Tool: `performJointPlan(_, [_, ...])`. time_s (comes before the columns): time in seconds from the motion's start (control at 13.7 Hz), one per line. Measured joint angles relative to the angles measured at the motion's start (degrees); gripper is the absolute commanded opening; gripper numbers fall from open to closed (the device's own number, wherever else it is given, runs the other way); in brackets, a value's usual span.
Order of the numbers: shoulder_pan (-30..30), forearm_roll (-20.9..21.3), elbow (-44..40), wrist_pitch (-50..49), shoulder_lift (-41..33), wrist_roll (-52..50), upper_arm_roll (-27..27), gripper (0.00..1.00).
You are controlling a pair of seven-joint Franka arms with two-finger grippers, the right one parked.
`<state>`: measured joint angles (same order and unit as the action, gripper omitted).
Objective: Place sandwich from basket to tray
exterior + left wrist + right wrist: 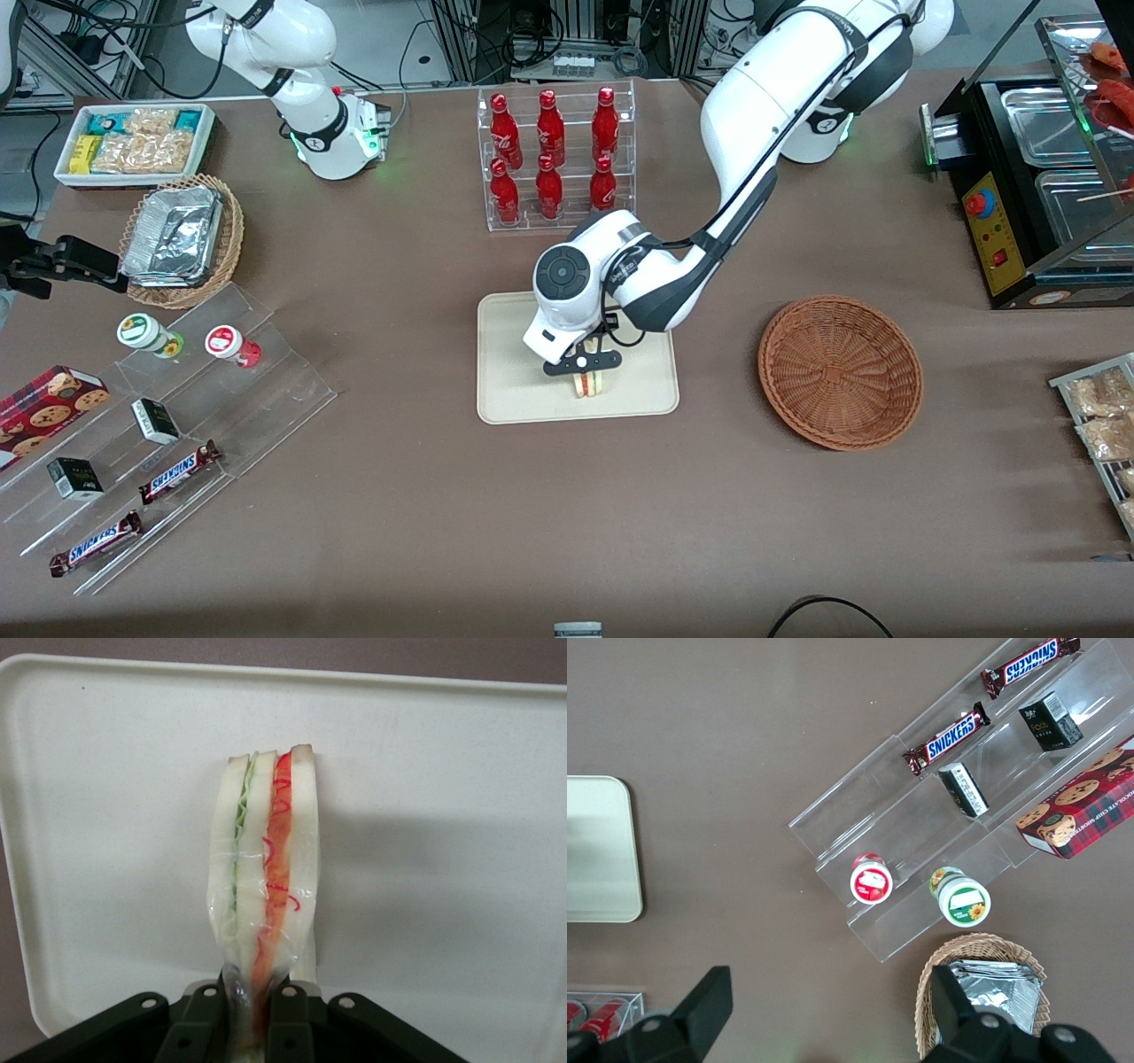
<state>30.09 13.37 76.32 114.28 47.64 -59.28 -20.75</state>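
Observation:
The sandwich (pixel 587 385), a wrapped white-bread wedge with green and red-orange filling, hangs over the cream-beige tray (pixel 514 390), near the tray's edge closest to the front camera. My left gripper (pixel 585 370) is shut on its upper end. In the left wrist view the black fingers (pixel 292 1019) pinch the sandwich (pixel 266 859) above the tray's surface (pixel 443 859). The reddish-brown wicker basket (pixel 840 370) stands empty on the table, beside the tray toward the working arm's end.
A clear rack of red bottles (pixel 554 159) stands farther from the front camera than the tray. A clear stepped display (pixel 159 425) with snack bars and cups, a tan basket of foil containers (pixel 182 239) and a white snack bin (pixel 133 142) lie toward the parked arm's end.

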Motion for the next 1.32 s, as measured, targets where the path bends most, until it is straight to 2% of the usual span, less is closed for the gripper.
performJointPlan(0.07, [0.0,0.0,-0.1,0.0,0.1,-0.3,0.0,0.28])
performJointPlan(0.15, [0.0,0.0,-0.1,0.1,0.3,-0.5,0.0,0.98])
performJointPlan(0.22, [0.0,0.0,-0.1,0.1,0.3,-0.5,0.0,1.00])
performJointPlan(0.73, [0.1,0.0,-2.0,-0.7,-0.5,-0.7,-0.1,1.00])
performJointPlan(1.32, [-1.0,-0.3,-8.7,-13.3,-5.6,2.1,-0.1,1.00])
